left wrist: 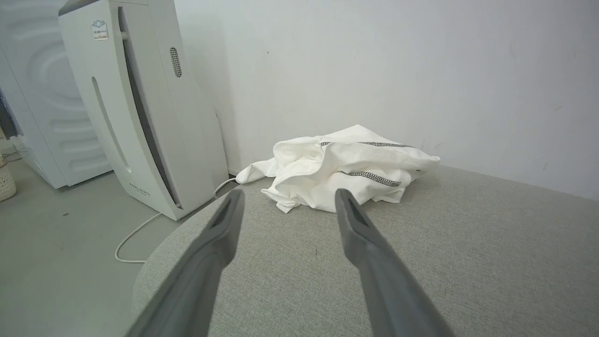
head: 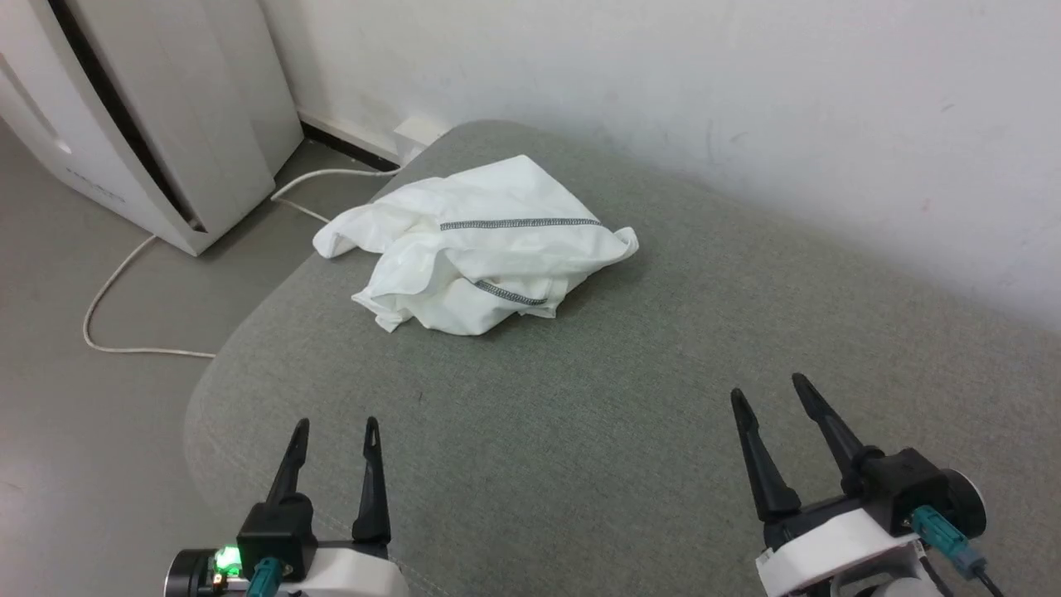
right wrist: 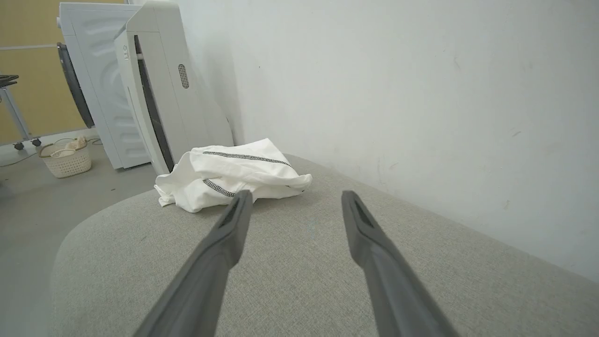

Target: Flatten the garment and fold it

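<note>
Crumpled white thin-fabric garment [head: 485, 249] with dark zigzag stitching lies by our grey upholstered cushion's [head: 580, 431] far-left edge; our left pincer [head: 336, 424] and right pincer [head: 768, 388] both spread apart, empty.

One crumpled white garment [head: 481, 249] with two dark stitched seams lies on one grey cushion [head: 580, 431], at twelve o'clock from two grippers. The left gripper [head: 336, 423] is at seven o'clock and the right gripper [head: 767, 385] at five, each with two fingers spread apart. At ten o'clock stand two white appliances, a slim tower [right wrist: 168, 107] and a boxier unit [right wrist: 93, 56], plus one cable [head: 116, 274] and one basket [right wrist: 65, 159].
</note>
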{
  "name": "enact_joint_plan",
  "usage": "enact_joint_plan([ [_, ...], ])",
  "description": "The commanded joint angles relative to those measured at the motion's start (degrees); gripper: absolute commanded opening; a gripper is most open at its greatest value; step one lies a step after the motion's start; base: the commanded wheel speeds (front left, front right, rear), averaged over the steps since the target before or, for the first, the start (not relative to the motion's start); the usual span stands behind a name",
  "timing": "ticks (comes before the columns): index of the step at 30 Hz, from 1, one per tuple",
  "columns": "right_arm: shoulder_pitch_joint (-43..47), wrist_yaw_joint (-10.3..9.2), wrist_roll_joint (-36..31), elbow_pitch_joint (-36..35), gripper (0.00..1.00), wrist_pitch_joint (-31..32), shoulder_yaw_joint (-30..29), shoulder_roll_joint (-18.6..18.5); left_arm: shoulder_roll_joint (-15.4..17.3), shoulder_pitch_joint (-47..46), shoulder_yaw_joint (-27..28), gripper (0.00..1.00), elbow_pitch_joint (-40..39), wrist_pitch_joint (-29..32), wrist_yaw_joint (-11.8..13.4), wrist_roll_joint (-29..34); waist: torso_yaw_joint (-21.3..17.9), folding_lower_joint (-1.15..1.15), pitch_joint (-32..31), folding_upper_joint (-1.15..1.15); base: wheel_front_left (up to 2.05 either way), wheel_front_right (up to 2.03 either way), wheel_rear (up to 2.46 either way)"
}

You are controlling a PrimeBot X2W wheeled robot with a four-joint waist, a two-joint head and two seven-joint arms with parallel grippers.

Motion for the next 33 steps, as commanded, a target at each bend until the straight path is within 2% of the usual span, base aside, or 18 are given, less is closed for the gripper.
enact_joint_plan([
  [1, 0.65, -0.12, 0.02, 0.13, 1.00, -0.32, 0.11, 0.16, -0.06, 0.29, -0.09, 1.00, 0.00, -0.28, 0.36, -0.39, -0.17, 0.00, 0.27, 0.00, 0.00, 0.00, 0.00],
  [8, 0.32, -0.12, -0.70, -0.08, 1.00, -0.32, 0.13, 0.16, -0.07, -0.35, -0.20, 1.00, 0.40, -0.28, 0.09, -1.03, -0.99, 0.00, 1.58, 0.00, 0.00, 0.00, 0.00],
  [14, -1.58, -0.12, -3.98, -1.77, 1.00, -0.32, 0.17, 0.16, 1.56, -8.78, -1.29, 1.00, 4.75, 1.13, -4.69, -2.67, -2.72, 0.00, 7.15, 0.00, 0.00, 0.00, 0.00],
  [18, -3.19, -0.12, -6.61, -3.48, 1.00, -0.32, 1.00, 0.16, 3.88, -19.08, -2.98, 1.00, 9.92, 8.52, -9.14, -3.33, -4.96, 0.00, 12.15, 0.00, 0.00, 0.00, 0.00],
  [21, -4.39, -0.12, -7.77, -4.73, 1.00, -0.32, 1.55, 0.16, 5.51, -26.95, -2.71, 1.00, 13.32, 13.19, -10.98, -5.29, -7.05, 0.00, 15.65, 0.00, 0.00, 0.00, 0.00],
  [29, -7.59, -0.12, -9.38, -8.11, 1.00, -0.20, 3.17, 0.16, 13.13, -43.38, -4.08, 1.00, 23.61, 25.26, -13.05, -11.08, -13.00, 0.00, 23.30, 0.00, 0.00, 0.00, 0.00],
  [33, -8.84, -0.12, -9.55, -8.55, 1.00, -0.16, 3.91, 0.14, 16.39, -48.21, -9.12, 1.00, 27.01, 33.30, -13.15, -21.30, -15.69, 0.00, 25.50, 0.00, 0.00, 0.00, 0.00],
])
